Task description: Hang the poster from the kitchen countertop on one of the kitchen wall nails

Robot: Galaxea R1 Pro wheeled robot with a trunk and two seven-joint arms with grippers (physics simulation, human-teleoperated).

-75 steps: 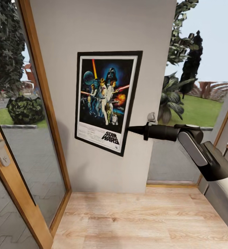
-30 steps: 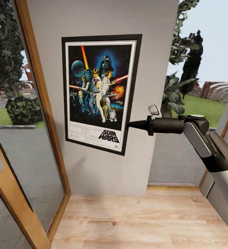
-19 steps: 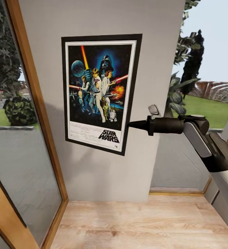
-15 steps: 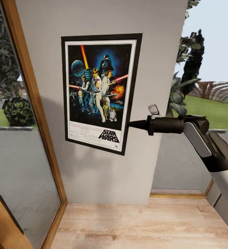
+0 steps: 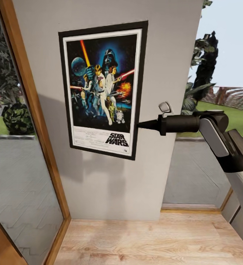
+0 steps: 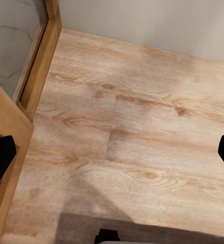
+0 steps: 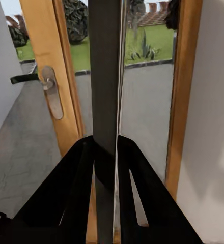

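The right gripper [image 5: 140,124] is pinching the Star Wars poster [image 5: 101,88] by its right edge in front of the grey wall [image 5: 165,55]; it should be pressing flat before letting go.

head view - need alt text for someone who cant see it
A framed Star Wars poster is held up in front of a pale grey wall by the right gripper, which pinches its right edge. Wood-framed glass panels flank the wall, with garden greenery outside and light wood floor below.
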